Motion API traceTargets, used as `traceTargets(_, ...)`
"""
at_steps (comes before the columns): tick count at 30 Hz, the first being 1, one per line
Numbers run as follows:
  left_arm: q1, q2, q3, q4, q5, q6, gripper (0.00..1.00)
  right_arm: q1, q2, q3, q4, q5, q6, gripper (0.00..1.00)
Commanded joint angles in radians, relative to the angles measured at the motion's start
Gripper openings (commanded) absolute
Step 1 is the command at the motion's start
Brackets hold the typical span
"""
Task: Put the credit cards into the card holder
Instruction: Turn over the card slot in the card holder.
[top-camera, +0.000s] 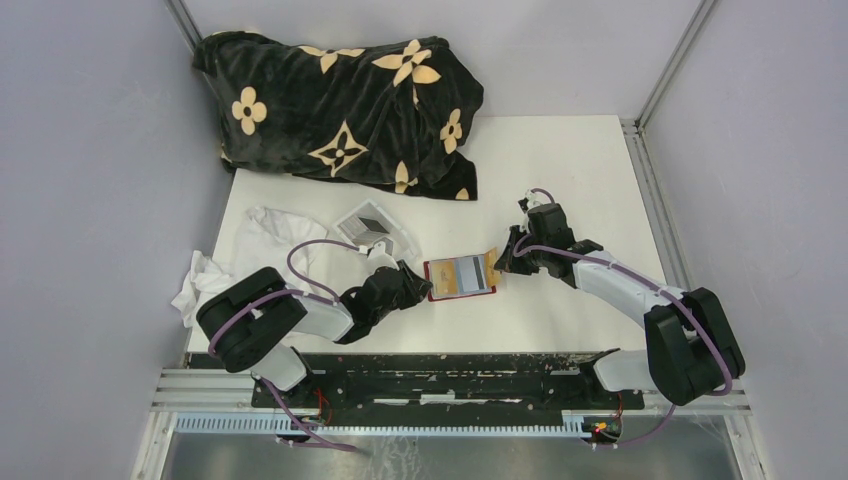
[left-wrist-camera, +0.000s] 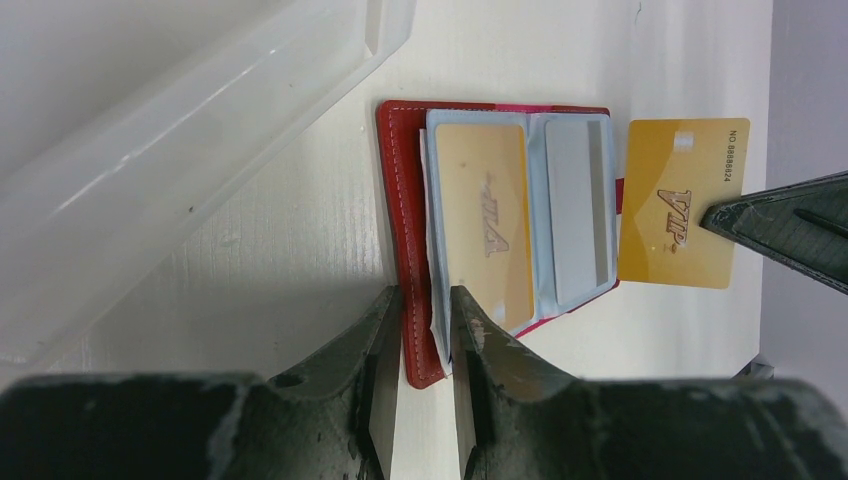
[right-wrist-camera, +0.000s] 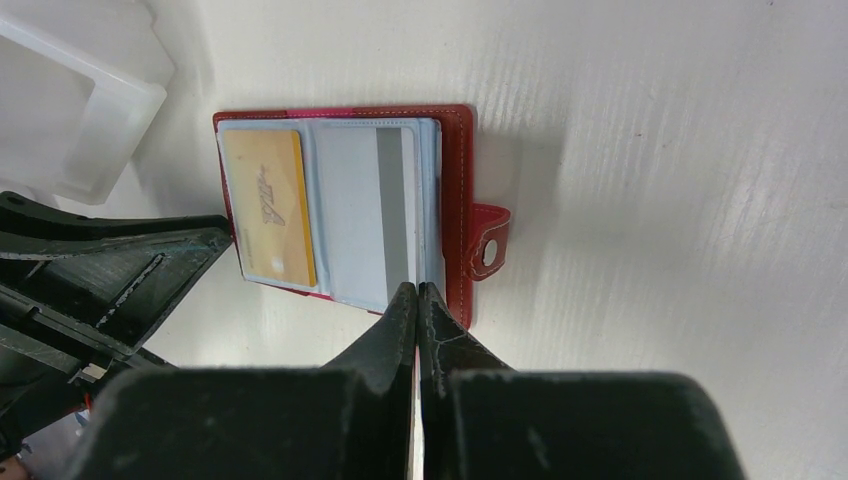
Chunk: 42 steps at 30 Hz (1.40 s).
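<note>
Left gripper (left-wrist-camera: 425, 300) pinches the edge of the open red wallet (left-wrist-camera: 395, 180) on the worktop (left-wrist-camera: 300, 250); right gripper (right-wrist-camera: 416, 292), closed, holds a yellow card (left-wrist-camera: 680, 205).

"VIP" in slanted gold letters sits mid-face on the yellow card (left-wrist-camera: 680, 205), with a small serial, "NO.8888824" as best it reads, along one edge. In the card holder (left-wrist-camera: 400, 200), the second gold card (left-wrist-camera: 485, 215) shows similar script, too blurred to read.

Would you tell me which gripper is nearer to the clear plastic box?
Left. The left gripper sits right beside the clear plastic box, at the card holder's left edge; the right gripper is beyond the holder's right side, holding a yellow card.
</note>
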<state>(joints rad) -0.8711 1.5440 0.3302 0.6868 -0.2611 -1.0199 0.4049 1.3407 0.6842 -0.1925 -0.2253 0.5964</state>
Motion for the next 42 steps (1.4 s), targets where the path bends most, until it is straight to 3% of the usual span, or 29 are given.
traceTargets(1, -0.003, 0.008, 0.004, 0.039, -0.012, 0.016, 0.31, -0.004, -0.004, 0.006, 0.022, 0.017, -0.021, 0.01)
traceTargets(42, -0.004, 0.024, 0.013, 0.048, -0.007, 0.021, 0.3, -0.003, 0.033, 0.006, 0.047, 0.005, -0.009, 0.01)
